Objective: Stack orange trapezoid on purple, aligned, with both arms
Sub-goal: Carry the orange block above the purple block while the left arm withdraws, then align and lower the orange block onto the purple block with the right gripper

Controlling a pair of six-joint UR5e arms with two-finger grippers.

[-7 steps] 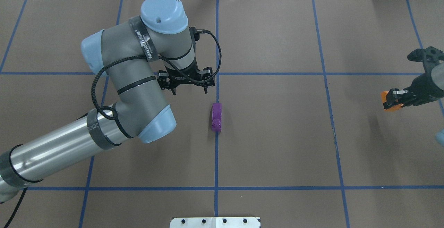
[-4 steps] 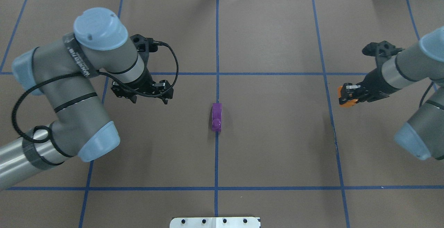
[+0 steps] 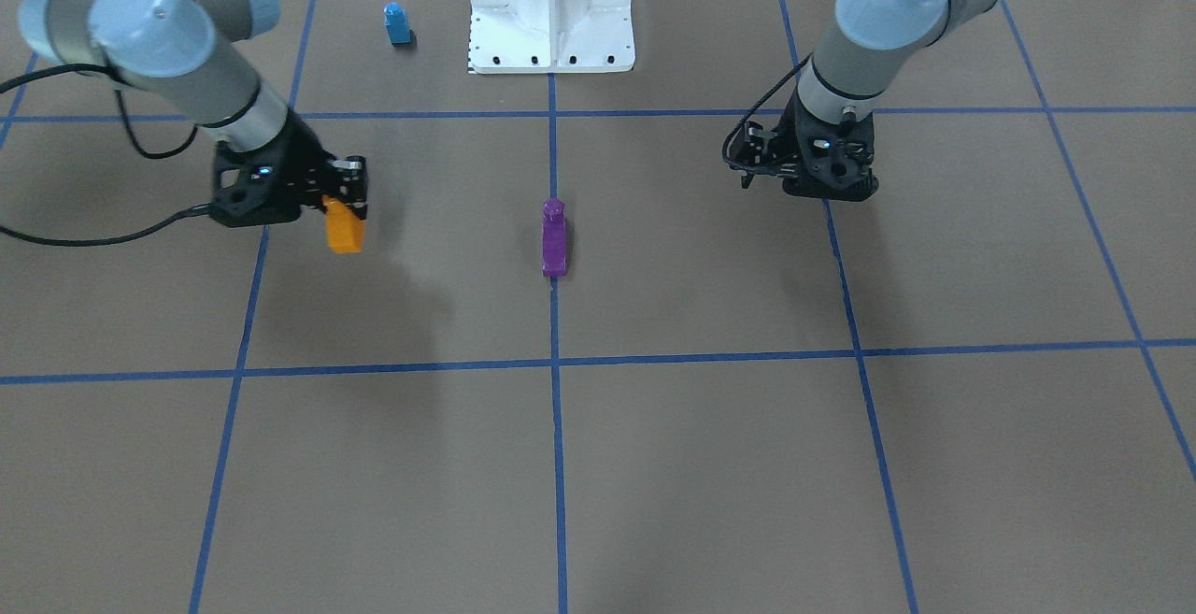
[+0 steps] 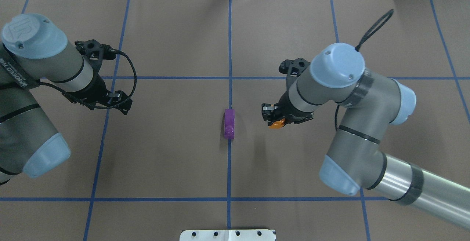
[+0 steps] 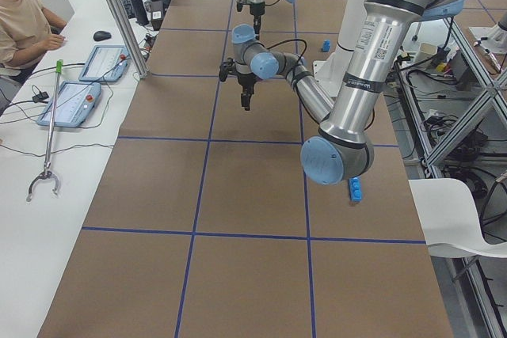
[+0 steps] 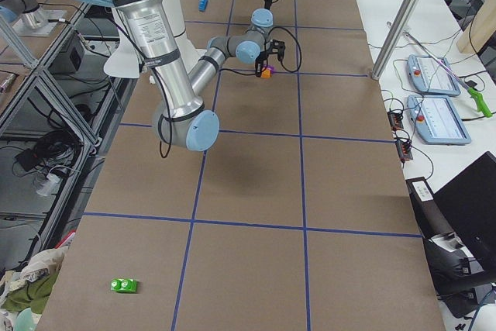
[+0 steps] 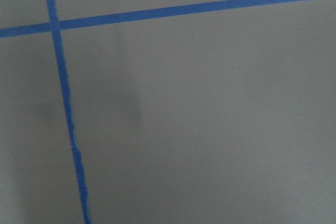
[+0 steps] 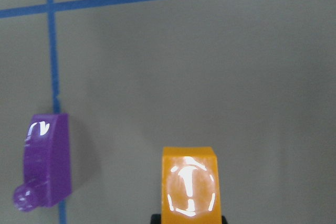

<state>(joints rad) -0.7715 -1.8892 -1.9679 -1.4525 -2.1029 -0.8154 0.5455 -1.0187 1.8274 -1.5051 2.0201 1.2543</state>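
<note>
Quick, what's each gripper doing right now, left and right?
Left gripper: open, holding nothing.
Right gripper: shut on the orange trapezoid.

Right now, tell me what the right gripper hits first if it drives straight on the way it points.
Probably bare table: the orange trapezoid held by the right gripper touches first; the purple sits apart, to one side.

Can read only "UR", embossed on a light-blue joint cap of the left arm; cannot make out the white lettering on its black strap.
</note>
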